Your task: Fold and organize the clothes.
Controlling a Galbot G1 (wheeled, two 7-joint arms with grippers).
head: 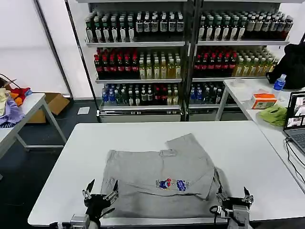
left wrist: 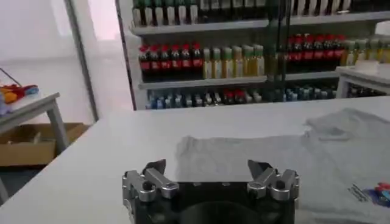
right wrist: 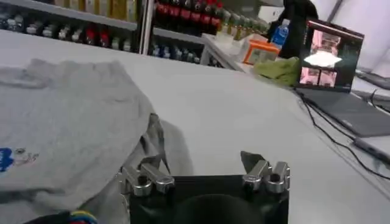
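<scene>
A light grey short-sleeved shirt (head: 157,174) lies on the white table (head: 248,148), partly folded, one sleeve turned up toward the back. Its small multicoloured chest print (head: 171,184) faces up. My left gripper (head: 101,188) hovers open at the shirt's near left corner, with nothing between its fingers. In the left wrist view the left gripper (left wrist: 207,167) points across the shirt (left wrist: 274,158). My right gripper (head: 233,193) stands open at the shirt's near right edge. In the right wrist view the right gripper (right wrist: 198,163) has one finger by the shirt (right wrist: 67,122) hem and holds nothing.
Shelves of bottles (head: 143,62) stand behind the table. A side table (head: 28,107) at the left holds coloured fabrics, and a cardboard box (head: 55,102) sits beside it. The right-hand table carries a laptop (head: 295,119), a lime-green cloth (head: 274,114) and an orange box (head: 263,100).
</scene>
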